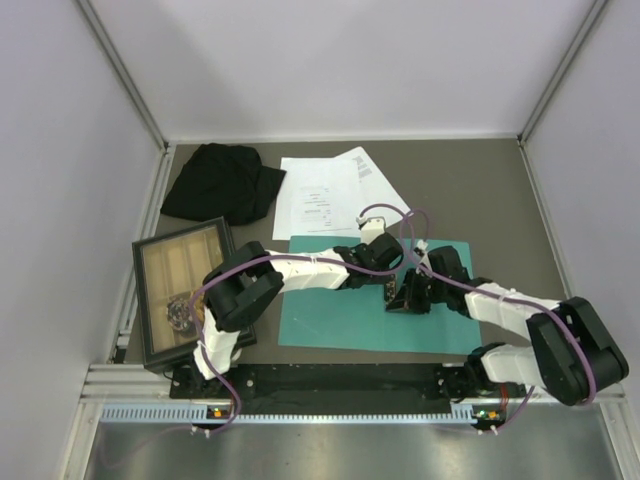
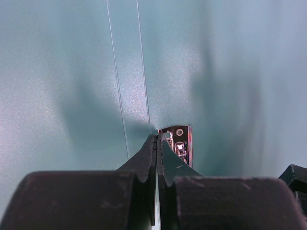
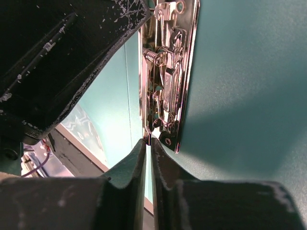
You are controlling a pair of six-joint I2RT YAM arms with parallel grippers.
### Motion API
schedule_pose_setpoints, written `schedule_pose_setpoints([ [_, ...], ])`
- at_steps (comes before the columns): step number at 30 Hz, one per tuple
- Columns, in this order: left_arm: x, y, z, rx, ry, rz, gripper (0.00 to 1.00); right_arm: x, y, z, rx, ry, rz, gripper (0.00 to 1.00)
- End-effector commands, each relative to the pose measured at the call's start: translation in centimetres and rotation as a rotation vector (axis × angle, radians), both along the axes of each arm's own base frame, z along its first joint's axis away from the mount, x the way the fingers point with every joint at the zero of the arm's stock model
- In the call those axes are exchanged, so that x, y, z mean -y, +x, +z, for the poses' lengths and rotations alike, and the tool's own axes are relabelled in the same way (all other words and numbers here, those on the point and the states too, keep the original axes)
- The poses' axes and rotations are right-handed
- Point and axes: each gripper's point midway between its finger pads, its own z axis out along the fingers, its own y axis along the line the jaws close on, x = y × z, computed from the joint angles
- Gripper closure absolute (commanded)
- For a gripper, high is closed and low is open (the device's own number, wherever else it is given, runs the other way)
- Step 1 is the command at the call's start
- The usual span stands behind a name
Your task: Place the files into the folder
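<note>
Left claw (image 2: 157,139) clenched, right claw (image 3: 147,142) nearly clenched, clip (image 3: 168,72) just ahead; folder (image 1: 330,320) should be pinned flat while the clip is raised.

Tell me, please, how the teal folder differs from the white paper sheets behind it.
The folder is teal; the sheets are white with black print. The folder lies nearer the front of the table; the sheets lie behind it, fanned and overlapping. The folder carries a shiny metal clip; the sheets carry none. Both lie flat.
</note>
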Motion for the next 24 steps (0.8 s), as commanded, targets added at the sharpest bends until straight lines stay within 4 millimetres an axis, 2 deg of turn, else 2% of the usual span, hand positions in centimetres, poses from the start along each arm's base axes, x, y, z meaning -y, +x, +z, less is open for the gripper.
schedule_pose_setpoints([
  [1,-1.5,-1.6,-1.9,-0.056,0.064,-0.045,1.00,-0.3,1.9,0.9,0.065,-0.005,-0.005,1.00],
  [4,-1.3,-1.6,-1.5,-0.049,0.075,-0.085,1.00,0.4,1.9,0.3,0.049,-0.054,-0.025,1.00],
  [5,-1.1,-1.4,-0.8,-0.030,0.079,-0.103,1.00,0.5,1.9,0.2,0.045,-0.064,-0.026,1.00],
  [6,-1.3,-1.4,-0.6,-0.029,0.090,-0.110,0.96,0.6,1.8,0.0,0.037,-0.070,-0.028,1.00],
  [7,-1.2,-1.3,0.4,-0.015,0.081,-0.117,0.84,0.8,1.6,-0.4,0.022,-0.082,-0.031,1.00],
  [9,-1.4,-0.9,1.9,0.016,0.081,-0.125,0.70,1.0,1.4,-1.0,0.011,-0.109,-0.035,1.00],
  [11,-2.0,-1.0,3.5,0.041,0.080,-0.130,0.49,1.5,1.1,-1.8,-0.009,-0.161,-0.047,1.00],
  [12,-2.3,-0.9,3.9,0.052,0.080,-0.127,0.46,1.7,1.0,-2.1,-0.018,-0.178,-0.055,1.00],
  [13,-2.5,-1.0,4.9,0.067,0.066,-0.129,0.46,2.0,1.0,-2.5,-0.026,-0.202,-0.074,1.00],
  [14,-3.3,-1.4,4.2,0.060,0.089,-0.134,0.48,2.1,0.8,-2.8,-0.045,-0.218,-0.077,1.00],
  [16,-4.0,-1.8,4.3,0.065,0.082,-0.132,0.63,2.3,0.9,-3.1,-0.046,-0.254,-0.098,1.00],
  [17,-4.9,-2.5,2.9,0.042,0.100,-0.133,0.71,2.3,0.5,-3.4,-0.054,-0.279,-0.091,1.00],
  [18,-5.1,-2.8,2.4,0.031,0.095,-0.135,0.79,2.4,0.4,-3.5,-0.060,-0.299,-0.095,1.00],
  [22,-5.9,-4.8,-1.0,-0.056,0.112,-0.171,0.89,2.9,0.3,-4.4,-0.086,-0.358,-0.140,1.00],
  [24,-6.5,-5.4,-2.1,-0.083,0.140,-0.177,0.92,3.1,0.2,-4.8,-0.097,-0.386,-0.150,1.00],
])
